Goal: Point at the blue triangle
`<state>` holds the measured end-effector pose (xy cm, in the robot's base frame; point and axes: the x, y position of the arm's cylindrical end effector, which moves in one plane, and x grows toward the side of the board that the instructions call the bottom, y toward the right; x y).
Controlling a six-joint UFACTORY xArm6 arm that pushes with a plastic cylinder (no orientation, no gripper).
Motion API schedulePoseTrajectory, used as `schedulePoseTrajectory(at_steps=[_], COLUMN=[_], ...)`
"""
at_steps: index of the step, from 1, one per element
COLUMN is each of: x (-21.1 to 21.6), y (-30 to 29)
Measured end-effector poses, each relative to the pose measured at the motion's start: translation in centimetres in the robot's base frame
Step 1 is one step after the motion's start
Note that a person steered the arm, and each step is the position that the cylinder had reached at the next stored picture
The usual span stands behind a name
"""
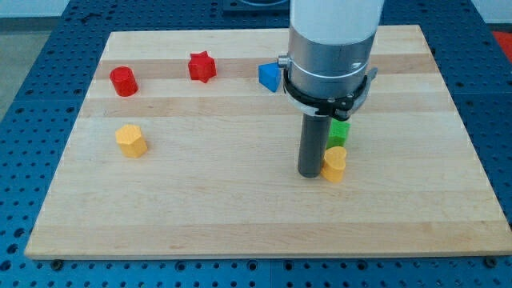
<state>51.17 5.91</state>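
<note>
The blue triangle (270, 77) lies near the view's top, just left of the arm's grey body. My tip (310, 173) rests on the board well below the triangle and a little to its right. It touches or nearly touches the left side of a yellow heart-shaped block (334, 164). A green block (339, 133) sits just above the yellow one, partly hidden behind the rod.
A red cylinder (123, 81) and a red star (202, 66) lie at the view's top left. A yellow hexagon block (130, 140) lies at the left. The wooden board (240, 216) sits on a blue perforated table.
</note>
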Motion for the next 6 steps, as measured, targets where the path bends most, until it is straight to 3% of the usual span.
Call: schedulePoseTrajectory(at_steps=[3,4,6], x=[0.0,-2.2,-11.9], y=[-1.0,-5.2,-11.3])
